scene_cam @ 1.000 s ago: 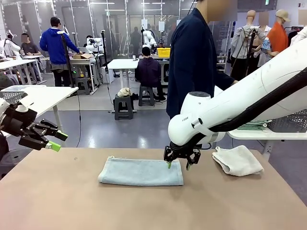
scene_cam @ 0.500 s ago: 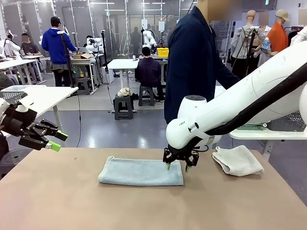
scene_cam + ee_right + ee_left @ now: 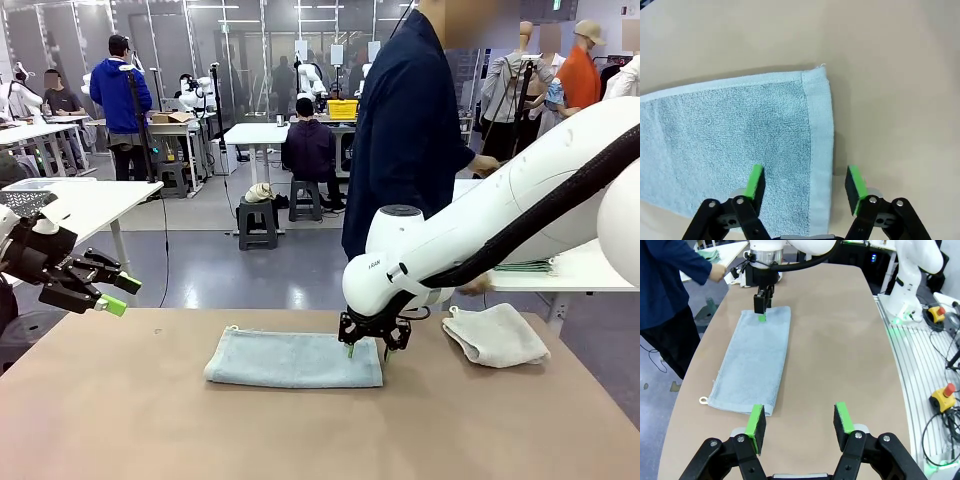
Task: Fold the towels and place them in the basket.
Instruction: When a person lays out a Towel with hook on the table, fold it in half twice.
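On the tan table point(image 3: 150, 420), open right fingers point(image 3: 367, 349) straddle the blue-grey towel point(image 3: 290, 358) edge.

1. Small grey print is showing on the right arm's point(image 3: 420, 262) white joint housing, too small to read.
2. No other text, label, brand, number or sign is reading clearly anywhere.

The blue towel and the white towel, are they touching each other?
Apart. In the front view, bare table shows between the blue towel and the white towel.
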`<state>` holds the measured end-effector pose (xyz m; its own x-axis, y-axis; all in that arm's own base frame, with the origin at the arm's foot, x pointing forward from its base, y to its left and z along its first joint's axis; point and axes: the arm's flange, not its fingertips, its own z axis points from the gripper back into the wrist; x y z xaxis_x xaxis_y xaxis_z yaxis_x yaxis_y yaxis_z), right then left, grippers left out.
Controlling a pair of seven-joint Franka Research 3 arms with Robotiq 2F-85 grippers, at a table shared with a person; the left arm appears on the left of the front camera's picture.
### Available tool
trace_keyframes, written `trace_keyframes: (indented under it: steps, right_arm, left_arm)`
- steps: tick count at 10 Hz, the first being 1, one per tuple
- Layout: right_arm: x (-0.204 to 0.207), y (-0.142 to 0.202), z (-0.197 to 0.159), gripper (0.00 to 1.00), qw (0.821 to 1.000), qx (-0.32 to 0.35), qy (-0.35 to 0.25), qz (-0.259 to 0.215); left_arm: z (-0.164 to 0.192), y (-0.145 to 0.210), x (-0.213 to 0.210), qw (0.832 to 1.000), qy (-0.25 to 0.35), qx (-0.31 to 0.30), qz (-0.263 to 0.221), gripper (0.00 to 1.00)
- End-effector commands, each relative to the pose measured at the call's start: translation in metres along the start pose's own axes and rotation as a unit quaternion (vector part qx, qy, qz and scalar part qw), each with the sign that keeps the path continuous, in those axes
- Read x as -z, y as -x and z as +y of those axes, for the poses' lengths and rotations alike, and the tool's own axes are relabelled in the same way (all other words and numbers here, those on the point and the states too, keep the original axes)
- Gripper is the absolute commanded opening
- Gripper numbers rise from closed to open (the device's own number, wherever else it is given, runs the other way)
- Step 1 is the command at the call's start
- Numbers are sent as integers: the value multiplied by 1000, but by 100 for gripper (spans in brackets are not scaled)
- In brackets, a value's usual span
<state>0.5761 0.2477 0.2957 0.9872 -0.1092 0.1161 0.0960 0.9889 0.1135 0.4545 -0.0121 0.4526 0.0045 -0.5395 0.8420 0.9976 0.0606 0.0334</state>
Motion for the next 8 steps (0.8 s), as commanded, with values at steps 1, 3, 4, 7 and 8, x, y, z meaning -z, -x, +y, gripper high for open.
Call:
trace_keyframes:
  steps: [1,3,4,7,8]
  right_arm:
    - [5,-4,6,66,1000,23,8,-8]
    - [8,-5,6,53,999,29,16,-6]
    - [10,-5,6,53,999,28,19,-7]
    - [11,-4,7,35,1000,24,19,1]
    - [11,-5,7,33,1000,25,18,3]
  left_arm:
    - [1,-1,-2,1000,3,4,-1,70]
    - [1,-1,-2,1000,3,4,-1,70]
    - [1,-1,-2,1000,3,4,-1,70]
    - [1,-1,-2,1000,3,4,-1,70]
    - [1,-1,-2,1000,3,4,-1,70]
